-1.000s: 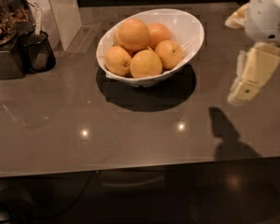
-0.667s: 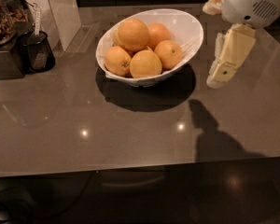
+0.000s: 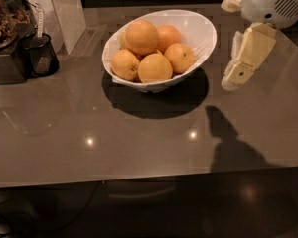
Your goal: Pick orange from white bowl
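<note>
Ideally, the cream gripper (image 3: pixel 234 78) at right, openness unclear, centres above the big dimpled orange (image 3: pixel 141 36) topping the glossy white bowl (image 3: pixel 198 29).

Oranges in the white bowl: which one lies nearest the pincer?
The small orange at the right front of the white bowl; the others sit farther left. The pincer hangs to its right.

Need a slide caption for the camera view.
Tool hovers beside the white bowl, where the orange tops a pile of smaller ones.
</note>
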`<state>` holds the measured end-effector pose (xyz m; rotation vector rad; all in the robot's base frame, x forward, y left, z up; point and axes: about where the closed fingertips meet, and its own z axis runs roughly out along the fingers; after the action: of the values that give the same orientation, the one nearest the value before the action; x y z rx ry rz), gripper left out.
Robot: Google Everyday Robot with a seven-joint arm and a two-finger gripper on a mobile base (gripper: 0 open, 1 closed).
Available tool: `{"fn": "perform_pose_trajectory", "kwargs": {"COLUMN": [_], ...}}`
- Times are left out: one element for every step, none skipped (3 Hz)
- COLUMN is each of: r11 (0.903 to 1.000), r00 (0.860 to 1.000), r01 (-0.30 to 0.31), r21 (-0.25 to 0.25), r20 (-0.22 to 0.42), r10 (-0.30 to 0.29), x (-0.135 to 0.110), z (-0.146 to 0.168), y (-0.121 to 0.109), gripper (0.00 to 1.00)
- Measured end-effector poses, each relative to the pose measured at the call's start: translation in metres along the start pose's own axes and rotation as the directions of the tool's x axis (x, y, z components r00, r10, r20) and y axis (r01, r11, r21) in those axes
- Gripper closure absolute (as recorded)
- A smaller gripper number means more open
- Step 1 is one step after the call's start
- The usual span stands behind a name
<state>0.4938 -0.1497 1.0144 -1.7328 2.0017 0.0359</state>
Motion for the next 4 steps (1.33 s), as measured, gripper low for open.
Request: {"fn": "perform_pose_trajectory", "kwargs": {"r11": [0.9994, 0.9974, 0.9921, 0.9908], "r00": [0.998, 0.988, 0.973, 0.97], "r01": [0.0, 0.054, 0.124, 0.134], "r21": [0.036, 0.046, 0.017, 0.022], "r20": [0.066, 0.143, 0.192, 0.201], "r10": [-0.003, -0.061, -0.125, -0.135], "x": [-0.014, -0.052, -0.093, -0.101], "z": [0.0, 0.004, 0.019, 0.018], "y": [-0.023, -0.051, -0.067, -0.069], "gripper": [0.0, 0.0, 0.0, 0.0]}}
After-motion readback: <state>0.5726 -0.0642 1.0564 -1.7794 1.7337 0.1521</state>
